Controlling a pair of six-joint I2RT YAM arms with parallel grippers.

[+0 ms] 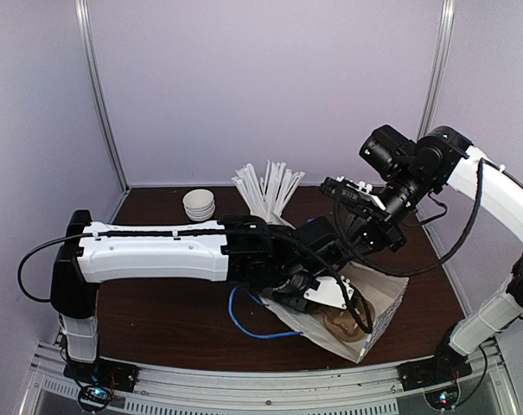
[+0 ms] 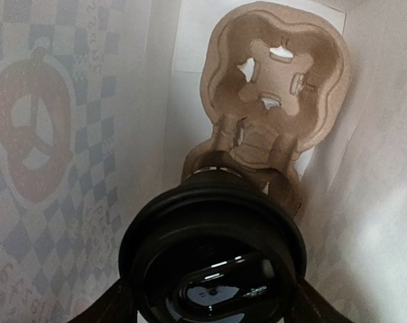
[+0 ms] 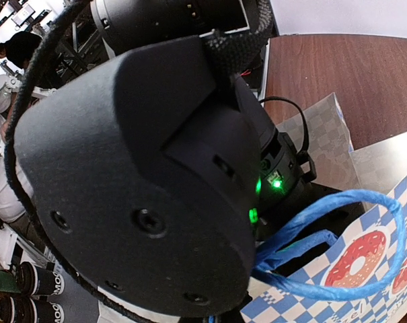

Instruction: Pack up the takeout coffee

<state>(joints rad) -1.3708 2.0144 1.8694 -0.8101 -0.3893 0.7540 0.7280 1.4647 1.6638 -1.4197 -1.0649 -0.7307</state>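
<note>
Left end effector [image 2: 213, 306] spread wide, clamped on takeout coffee [image 2: 213, 249] inside paper bag [image 2: 68, 134]; cardboard cup carrier [image 2: 277, 74] just ahead, likely its seat. Right end effector [image 1: 343, 190] closed; contents unclear.

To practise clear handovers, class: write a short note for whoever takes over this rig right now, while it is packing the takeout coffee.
Left pincer: closed on the takeout coffee, lid towards the wrist camera, inside the paper bag.
Right pincer: shut, above the bag's mouth; what it grips, if anything, is hidden.
Cup carrier: deep in the bag, far slot empty. The cup is at the near slot; whether it is seated is unclear.
Done: coffee picked up and inside the bag.
Left: settle the cup in the slot, open the left pincer, withdraw both arms.
</note>
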